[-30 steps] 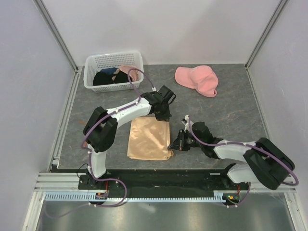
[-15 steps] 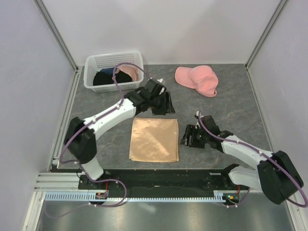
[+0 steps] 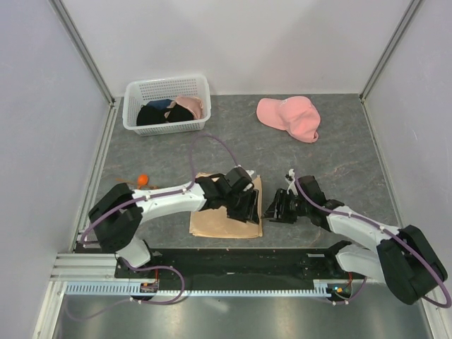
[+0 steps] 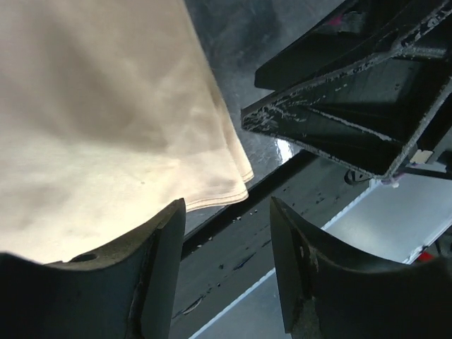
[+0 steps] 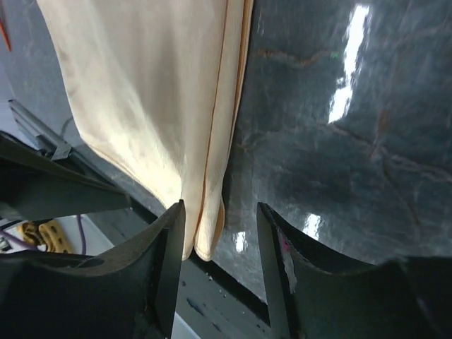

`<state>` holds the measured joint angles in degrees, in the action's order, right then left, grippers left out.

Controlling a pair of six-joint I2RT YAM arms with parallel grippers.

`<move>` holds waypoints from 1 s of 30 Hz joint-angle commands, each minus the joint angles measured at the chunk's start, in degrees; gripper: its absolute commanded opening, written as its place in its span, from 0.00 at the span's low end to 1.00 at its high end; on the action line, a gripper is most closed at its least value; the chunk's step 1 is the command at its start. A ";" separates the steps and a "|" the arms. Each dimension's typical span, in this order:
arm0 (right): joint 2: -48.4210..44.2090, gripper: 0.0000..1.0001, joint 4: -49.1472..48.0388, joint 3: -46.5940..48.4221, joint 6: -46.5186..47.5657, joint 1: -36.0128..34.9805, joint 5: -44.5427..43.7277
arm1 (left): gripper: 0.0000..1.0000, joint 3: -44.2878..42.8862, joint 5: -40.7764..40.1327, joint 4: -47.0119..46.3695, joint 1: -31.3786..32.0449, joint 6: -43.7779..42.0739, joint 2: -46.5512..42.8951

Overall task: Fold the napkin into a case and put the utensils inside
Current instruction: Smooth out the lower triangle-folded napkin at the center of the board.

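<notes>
As found at this moment, itemised largest first.

1. Dark grey marbled table top (image 3: 339,155). Bearing all else listed.

2. White slatted plastic basket (image 3: 167,128). Far left corner, holding dark and pink clothes. No part in the task.

3. Soft pink peaked cap (image 3: 288,117). Far side, right of centre, well apart from the work.

4. Shiny peach-tan square napkin of thin cloth (image 3: 212,226) (image 4: 106,106) (image 5: 155,85). Flat on the table by the near edge, between the two arm bases, its far part hidden under the left arm (image 3: 169,201). Not yet made into a case, by the look of it. Hazards, as judged: slippery cloth sliding or bunching instead of lifting cleanly, through a pinch set too shallow on the corner. Also a knock between the two pincers, through both crowding the same near-right corner.

5. Black two-finger left gripper (image 3: 246,206) (image 4: 226,275). Jaws well apart, nothing between them. Over the napkin's right part, the near-right corner lying just ahead of the gap in the wrist view.

6. Black two-finger right gripper (image 3: 274,210) (image 5: 220,268). Jaws parted, gripping nothing. Just beside the napkin's right edge, the corner sitting at the mouth of the gap. Contact with the cloth not to be told.

7. Small thin brown wooden utensils, among them a spoon with a round bright orange bowl (image 3: 143,179). On the table towards the left edge, outside the cloth, well apart from both pincers. Other pieces too small to tell apart.
</notes>
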<state>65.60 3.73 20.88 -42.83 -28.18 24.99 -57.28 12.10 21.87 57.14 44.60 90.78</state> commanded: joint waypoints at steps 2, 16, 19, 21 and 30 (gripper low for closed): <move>-4.16 0.49 -9.17 -6.90 -7.26 -1.08 5.76 | 0.49 -1.35 -0.93 -3.32 2.88 4.00 4.31; -0.92 0.26 -25.51 -16.05 -15.52 -5.82 6.47 | 0.29 -3.02 -1.02 -3.32 3.24 6.29 9.50; 1.28 0.14 -28.07 -17.10 -17.20 -8.19 5.07 | 0.25 -3.02 -0.06 -4.02 3.24 7.08 10.03; 1.89 0.10 -28.34 -17.37 -17.29 -8.47 5.24 | 0.23 -2.84 0.64 -4.55 3.50 7.69 10.29; -5.66 0.21 -0.05 -4.73 -2.37 -0.14 -3.55 | 0.23 -0.56 1.08 -4.55 3.50 9.10 6.96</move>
<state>62.46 -8.95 9.23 -54.35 -33.17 26.94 -58.33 12.29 19.11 60.27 51.07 100.77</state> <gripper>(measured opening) 0.175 0.215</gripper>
